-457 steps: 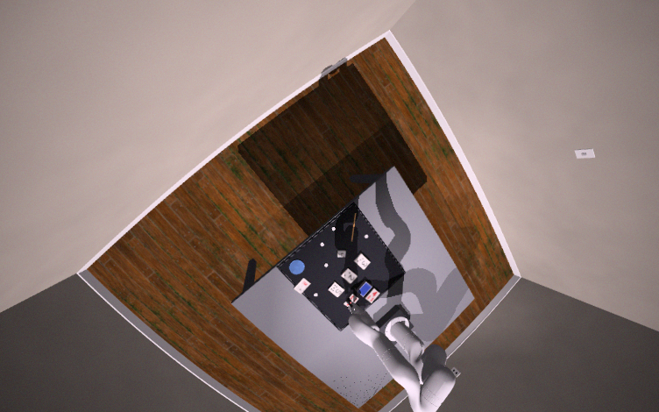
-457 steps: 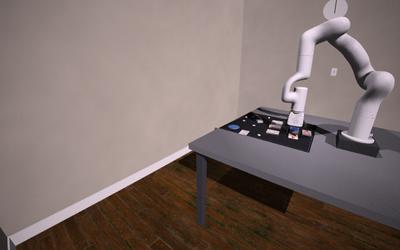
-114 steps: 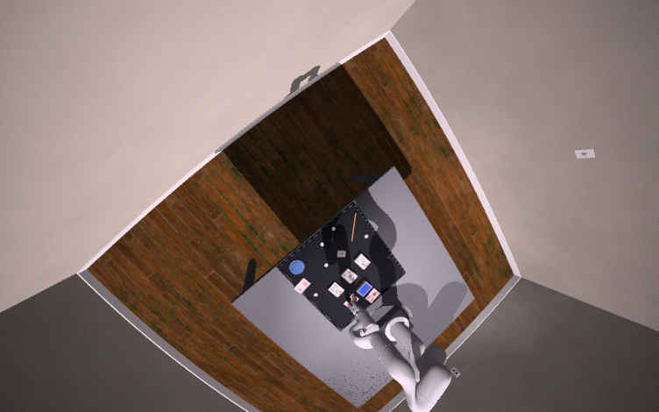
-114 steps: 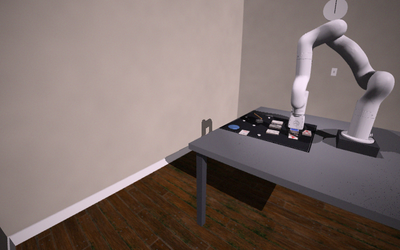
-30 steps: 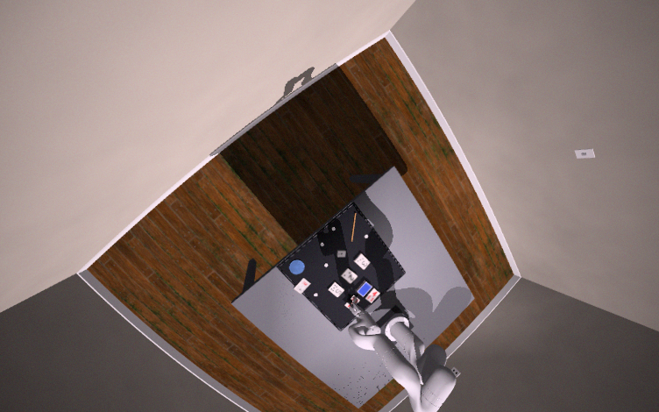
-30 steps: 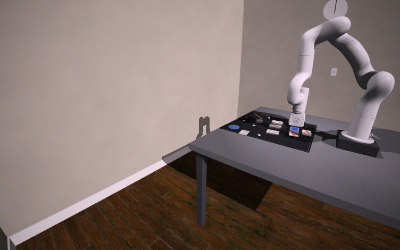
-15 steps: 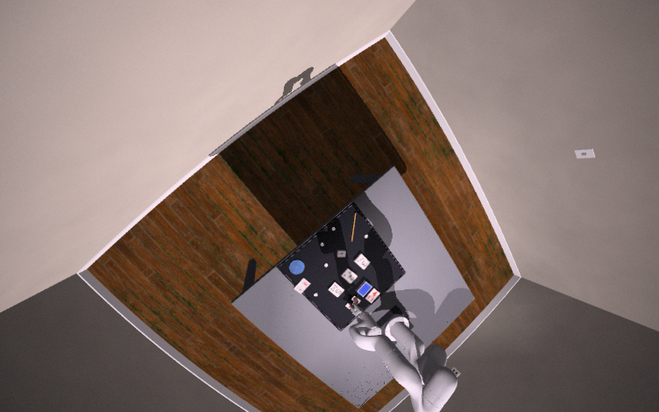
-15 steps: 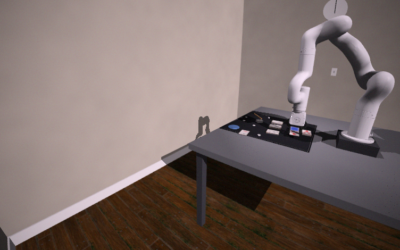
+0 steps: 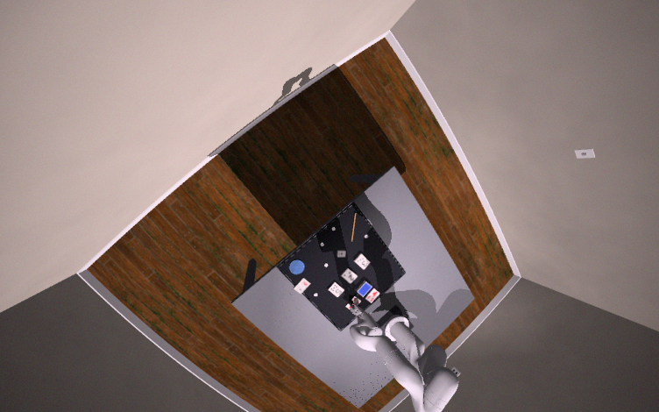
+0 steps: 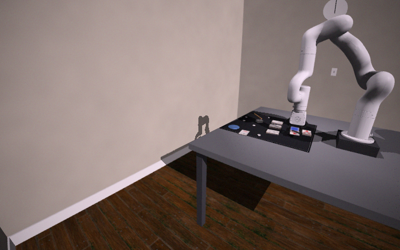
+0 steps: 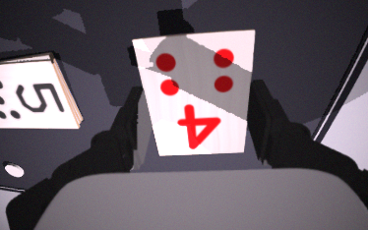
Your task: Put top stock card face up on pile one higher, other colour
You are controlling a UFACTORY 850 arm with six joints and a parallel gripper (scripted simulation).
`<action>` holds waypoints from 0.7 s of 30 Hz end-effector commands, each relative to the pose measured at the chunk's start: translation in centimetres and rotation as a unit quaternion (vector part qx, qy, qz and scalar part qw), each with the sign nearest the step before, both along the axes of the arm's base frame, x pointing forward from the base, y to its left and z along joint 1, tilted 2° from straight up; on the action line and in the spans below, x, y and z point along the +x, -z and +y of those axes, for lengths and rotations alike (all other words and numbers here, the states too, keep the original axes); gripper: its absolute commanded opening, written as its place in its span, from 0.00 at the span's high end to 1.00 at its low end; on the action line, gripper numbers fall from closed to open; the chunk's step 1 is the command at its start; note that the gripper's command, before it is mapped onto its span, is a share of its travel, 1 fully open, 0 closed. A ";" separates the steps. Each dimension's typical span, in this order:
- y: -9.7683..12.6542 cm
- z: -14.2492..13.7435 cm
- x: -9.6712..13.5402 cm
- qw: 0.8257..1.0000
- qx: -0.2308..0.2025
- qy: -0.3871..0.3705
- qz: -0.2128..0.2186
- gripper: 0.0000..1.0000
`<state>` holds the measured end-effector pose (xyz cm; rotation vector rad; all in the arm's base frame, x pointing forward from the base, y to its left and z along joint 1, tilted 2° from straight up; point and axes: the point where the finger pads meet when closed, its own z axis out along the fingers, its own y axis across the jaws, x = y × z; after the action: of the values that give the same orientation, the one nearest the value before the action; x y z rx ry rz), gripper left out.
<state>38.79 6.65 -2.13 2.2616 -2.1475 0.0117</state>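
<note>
My gripper point(image 11: 198, 102) is shut on a card with a red 4 and four red dots point(image 11: 199, 93), holding it by its two side edges with the face toward the wrist camera. It hangs above the black card cloth point(image 9: 340, 269) near its edge closest to the arm's base, next to the blue-backed stock point(image 9: 364, 288). In the wrist view a pile topped by a black 5 point(image 11: 34, 93) lies on the cloth to the left of the held card. From the side, the gripper point(image 10: 297, 122) stands just in front of the stock point(image 10: 294, 129).
A red face-up waste card point(image 10: 306, 132) lies beside the stock. Several more card piles point(image 10: 274, 126) lie on the cloth, along with a blue disc point(image 10: 233, 127), a pencil point(image 10: 258, 116) and small white tokens. The arm's base point(image 10: 358, 141) stands to the right of the cloth.
</note>
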 end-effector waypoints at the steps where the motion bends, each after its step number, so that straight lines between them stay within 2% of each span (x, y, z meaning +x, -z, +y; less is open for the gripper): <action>1: -0.7 0.1 0.5 1.000 -0.002 0.000 0.001 0.37; 21: -1.0 0.1 0.5 1.000 -0.001 0.000 0.001 0.37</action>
<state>38.69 6.64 -1.81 2.2618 -2.1482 0.0121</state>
